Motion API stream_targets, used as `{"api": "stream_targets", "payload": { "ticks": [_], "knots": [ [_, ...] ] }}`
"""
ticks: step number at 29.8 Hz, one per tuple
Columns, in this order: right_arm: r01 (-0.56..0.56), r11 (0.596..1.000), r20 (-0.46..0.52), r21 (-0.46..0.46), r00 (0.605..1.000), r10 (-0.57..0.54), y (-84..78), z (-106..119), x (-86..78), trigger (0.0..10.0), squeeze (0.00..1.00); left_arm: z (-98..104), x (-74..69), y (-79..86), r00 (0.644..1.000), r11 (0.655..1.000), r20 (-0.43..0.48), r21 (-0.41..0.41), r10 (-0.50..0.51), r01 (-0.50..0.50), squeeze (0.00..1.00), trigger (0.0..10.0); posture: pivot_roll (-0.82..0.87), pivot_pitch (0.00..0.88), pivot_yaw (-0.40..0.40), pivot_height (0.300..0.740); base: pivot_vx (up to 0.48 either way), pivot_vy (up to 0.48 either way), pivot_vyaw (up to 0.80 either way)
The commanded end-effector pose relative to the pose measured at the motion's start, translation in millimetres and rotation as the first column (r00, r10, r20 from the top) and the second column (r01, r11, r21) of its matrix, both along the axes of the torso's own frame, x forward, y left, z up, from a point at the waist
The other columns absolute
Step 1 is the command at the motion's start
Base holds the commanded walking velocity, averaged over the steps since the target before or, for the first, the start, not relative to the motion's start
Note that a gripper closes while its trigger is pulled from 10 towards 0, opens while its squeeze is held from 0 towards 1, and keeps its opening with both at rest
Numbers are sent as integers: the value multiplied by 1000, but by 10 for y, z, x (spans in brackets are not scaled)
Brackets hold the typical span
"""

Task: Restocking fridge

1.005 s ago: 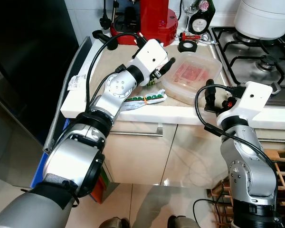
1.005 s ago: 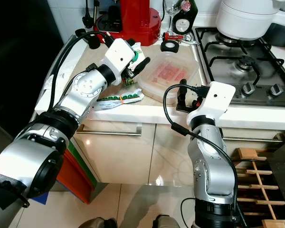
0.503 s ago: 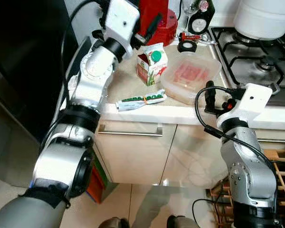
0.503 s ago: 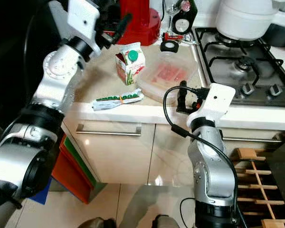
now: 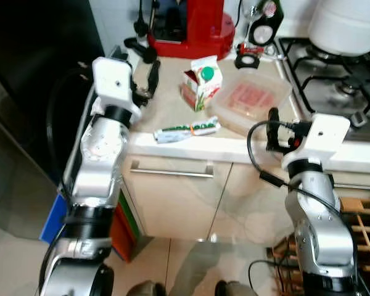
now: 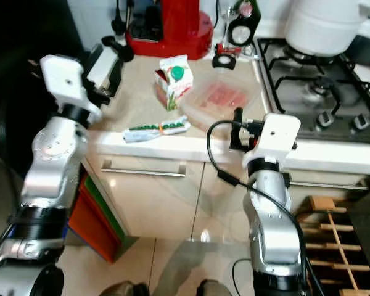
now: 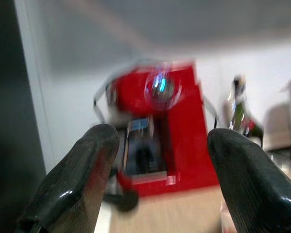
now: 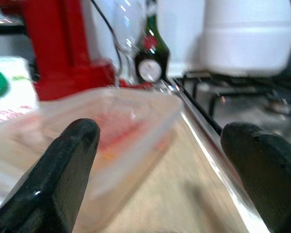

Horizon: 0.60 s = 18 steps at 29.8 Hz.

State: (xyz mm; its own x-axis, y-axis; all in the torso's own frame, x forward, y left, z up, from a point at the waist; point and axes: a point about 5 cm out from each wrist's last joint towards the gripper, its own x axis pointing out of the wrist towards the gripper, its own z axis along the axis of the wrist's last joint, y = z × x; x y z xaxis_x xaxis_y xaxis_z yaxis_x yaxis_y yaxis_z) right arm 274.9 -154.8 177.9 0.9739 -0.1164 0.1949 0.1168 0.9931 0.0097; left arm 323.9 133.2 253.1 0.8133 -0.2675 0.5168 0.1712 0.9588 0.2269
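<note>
A small white carton with a green cap (image 5: 200, 80) stands upright on the beige counter (image 5: 166, 108). Beside it sits a clear plastic tub of red meat (image 5: 250, 98), and a flat green-and-white packet (image 5: 186, 129) lies near the counter's front edge. My left gripper (image 5: 149, 77) hovers open and empty over the counter's left end, well apart from the carton. In the left wrist view its fingers (image 7: 87, 170) frame the red machine. My right gripper (image 5: 272, 126) is open at the counter's front edge, pointing at the tub (image 8: 111, 136), with nothing held.
The dark fridge (image 5: 37, 74) stands at the left. A red coffee machine (image 5: 194, 28), a bottle and a glass line the back of the counter. The gas hob (image 5: 333, 68) with a white pot (image 5: 348, 24) is on the right. Cabinet doors with a handle (image 5: 169, 169) are below.
My left arm has swung away from the carton, up past the red machine, then over to the counter's left end. The carton stands free. The right arm has barely moved.
</note>
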Motion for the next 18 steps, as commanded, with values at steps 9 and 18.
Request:
{"api": "stream_targets", "payload": {
  "ticks": [9,18],
  "knots": [
    [31,999,57,-7,998,-31,46,57,12,10000,0,-186,70,-403,986,971,-115,195,-121,141,0,10000,-144,17,20,740,0,0,0],
    [54,996,37,68,998,-56,26,25,-11,10000,0,-52,376,-526,985,946,-107,283,-134,159,0,10000,-184,34,38,740,0,0,0]
  ]
}}
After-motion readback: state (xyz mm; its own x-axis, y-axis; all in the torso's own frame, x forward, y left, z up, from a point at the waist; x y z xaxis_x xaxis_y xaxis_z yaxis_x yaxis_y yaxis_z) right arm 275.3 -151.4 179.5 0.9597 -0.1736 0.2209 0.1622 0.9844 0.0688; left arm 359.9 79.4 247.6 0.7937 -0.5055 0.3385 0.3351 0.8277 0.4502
